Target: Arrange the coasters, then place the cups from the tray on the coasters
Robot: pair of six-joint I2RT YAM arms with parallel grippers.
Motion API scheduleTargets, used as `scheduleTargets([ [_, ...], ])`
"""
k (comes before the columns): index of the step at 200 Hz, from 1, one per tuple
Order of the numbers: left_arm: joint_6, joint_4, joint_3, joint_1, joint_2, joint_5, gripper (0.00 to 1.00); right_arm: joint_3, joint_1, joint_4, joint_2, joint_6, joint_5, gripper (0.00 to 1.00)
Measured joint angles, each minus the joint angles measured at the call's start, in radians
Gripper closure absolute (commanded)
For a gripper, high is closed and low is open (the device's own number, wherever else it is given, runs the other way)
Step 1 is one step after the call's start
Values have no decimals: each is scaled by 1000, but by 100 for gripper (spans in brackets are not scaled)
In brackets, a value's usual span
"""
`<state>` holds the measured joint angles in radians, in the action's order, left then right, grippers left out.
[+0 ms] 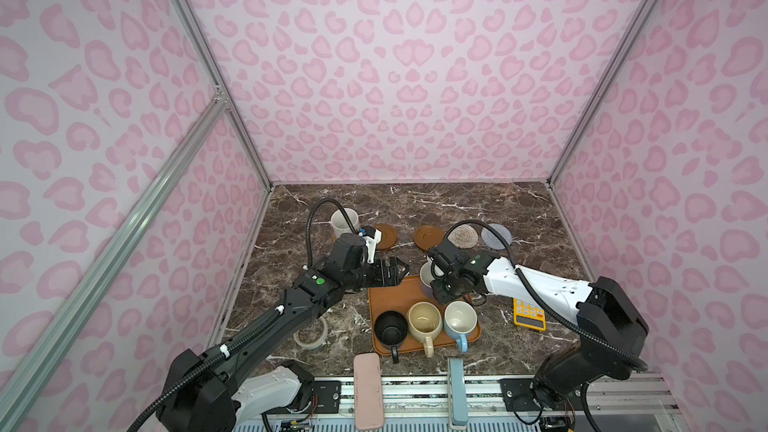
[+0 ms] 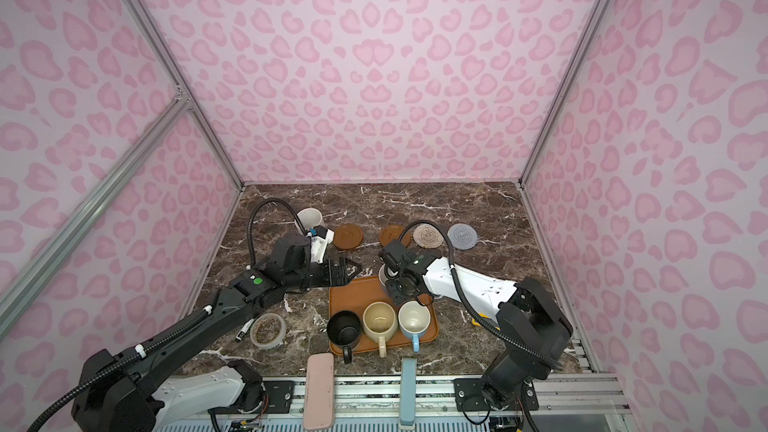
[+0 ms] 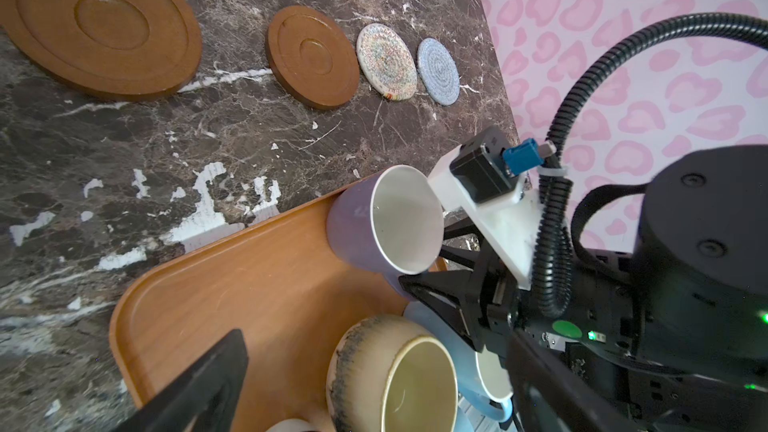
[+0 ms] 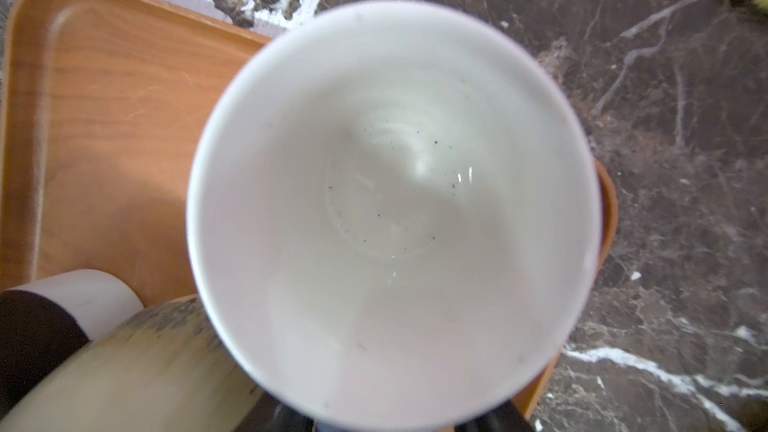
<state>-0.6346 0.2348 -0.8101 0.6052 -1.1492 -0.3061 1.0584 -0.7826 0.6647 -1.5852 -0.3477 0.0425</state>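
Coasters lie in a row across the far part of the marble table [image 1: 457, 201]. From left to right we see a brown wooden coaster [image 1: 385, 237], a second brown wooden coaster [image 1: 428, 237], a beige-pink woven coaster [image 1: 462, 238] and a grey-blue woven coaster [image 1: 494, 234], all flat and bare. The two woven ones sit just beside each other, and the two wooden ones lie a little apart. At the left end of the row the speckled white mug [image 1: 343, 222] stands upright. We cannot tell whether a coaster lies under it.

Nearer to us, about mid-table, sits the tray [image 1: 395, 297]. Along its near edge stand the black mug [image 1: 390, 328], the cream-yellow mug [image 1: 424, 320] and the light blue mug [image 1: 460, 317], left to right and close together, their handles pointing near. The lavender mug [image 3: 361, 226] stands in the tray's far right corner.

The right gripper [image 3: 432, 261] reaches this mug from the right. In the left wrist view its two black fingers [image 3: 436, 297] lie on either side of the mug's wall, close to it, but we cannot tell whether they press on it. The right wrist view looks straight down into the mug's white inside.

The left gripper [image 1: 401, 272] hovers at the tray's far left corner, its jaws spread wide and holding nothing.

A clear tape roll [image 2: 268, 330] lies left of the tray. A yellow calculator [image 1: 529, 313] lies to its right, partly under the right arm.
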Motion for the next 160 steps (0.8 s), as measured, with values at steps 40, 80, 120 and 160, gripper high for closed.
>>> scheduleTargets([
  [40, -11, -28, 6, 2, -9, 0, 0, 2, 1, -3, -32, 0, -18, 56],
  [80, -11, -28, 9, 2, -13, 10, 0, 10, 2, -6, -53, 0, -24, 71],
  [120, -11, -28, 9, 3, -18, 19, 0, 24, 2, 14, -55, 0, -30, 87],
  [160, -10, -29, 9, 3, -30, 26, 0, 35, 0, 22, -53, 3, -33, 100],
])
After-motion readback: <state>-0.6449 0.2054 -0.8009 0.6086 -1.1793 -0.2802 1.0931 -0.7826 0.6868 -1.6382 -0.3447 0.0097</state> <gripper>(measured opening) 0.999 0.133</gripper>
